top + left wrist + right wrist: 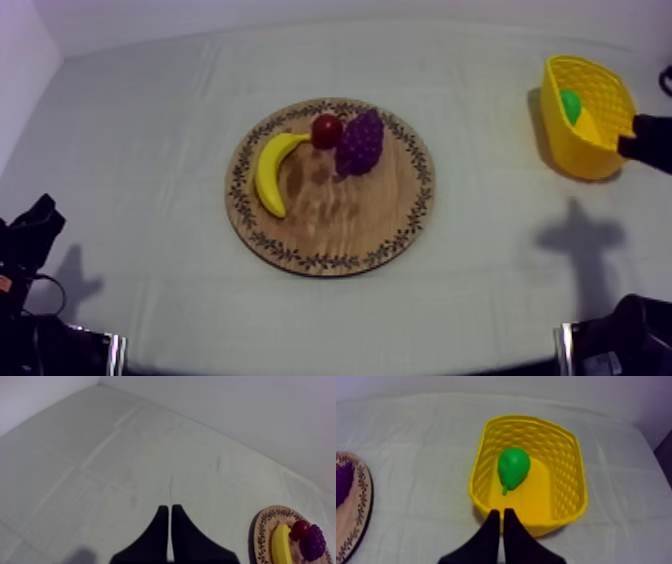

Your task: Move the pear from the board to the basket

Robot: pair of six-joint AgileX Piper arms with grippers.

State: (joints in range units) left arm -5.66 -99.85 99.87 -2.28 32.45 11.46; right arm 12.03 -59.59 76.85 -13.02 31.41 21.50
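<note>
The green pear (pixel 513 466) lies inside the yellow basket (pixel 567 478), stem toward me. In the top view the pear (pixel 570 103) shows green within the basket (pixel 590 152) at the far right. My right gripper (pixel 502 513) is shut with nothing in it, its tips just outside the basket's near rim; from above, the right gripper (pixel 626 146) sits against the basket's right side. My left gripper (pixel 167 508) is shut on nothing, over bare cloth, and rests low at the left (pixel 38 212).
The round wooden board (pixel 330 250) lies mid-table, bearing a banana (pixel 268 170), a small red fruit (pixel 326 130) and a bunch of grapes (pixel 360 142). Open cloth lies between board and basket.
</note>
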